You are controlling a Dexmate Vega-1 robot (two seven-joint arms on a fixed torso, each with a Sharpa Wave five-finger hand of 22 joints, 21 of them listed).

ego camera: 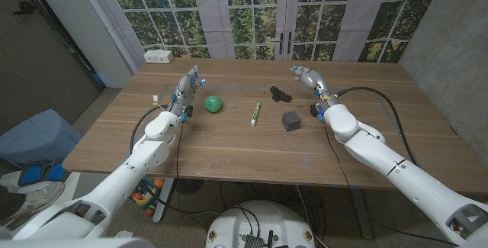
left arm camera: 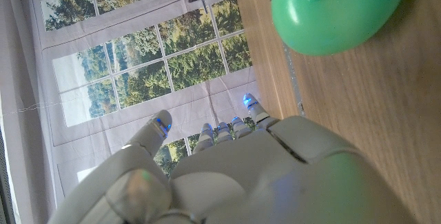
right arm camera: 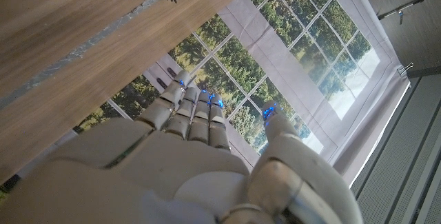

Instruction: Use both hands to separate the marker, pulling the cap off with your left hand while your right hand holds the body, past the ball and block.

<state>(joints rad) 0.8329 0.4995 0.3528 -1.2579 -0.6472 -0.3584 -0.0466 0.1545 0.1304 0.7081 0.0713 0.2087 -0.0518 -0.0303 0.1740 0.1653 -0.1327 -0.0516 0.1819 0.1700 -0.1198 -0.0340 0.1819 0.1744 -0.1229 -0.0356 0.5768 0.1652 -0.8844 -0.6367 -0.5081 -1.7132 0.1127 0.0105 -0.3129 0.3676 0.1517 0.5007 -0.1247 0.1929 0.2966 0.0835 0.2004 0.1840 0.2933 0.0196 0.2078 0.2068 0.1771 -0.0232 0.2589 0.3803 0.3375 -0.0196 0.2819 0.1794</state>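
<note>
One slim marker (capped) between round ball and cubic block.

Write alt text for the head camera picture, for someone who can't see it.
A marker lies untouched mid-table between a green ball and a dark grey block. The left robot hand and right robot hand wait open on either side, with a black comb-like piece behind the marker.

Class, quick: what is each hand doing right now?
Left hand: open, holding nothing, beside the green ball.
Right hand: open, holding nothing.
</note>
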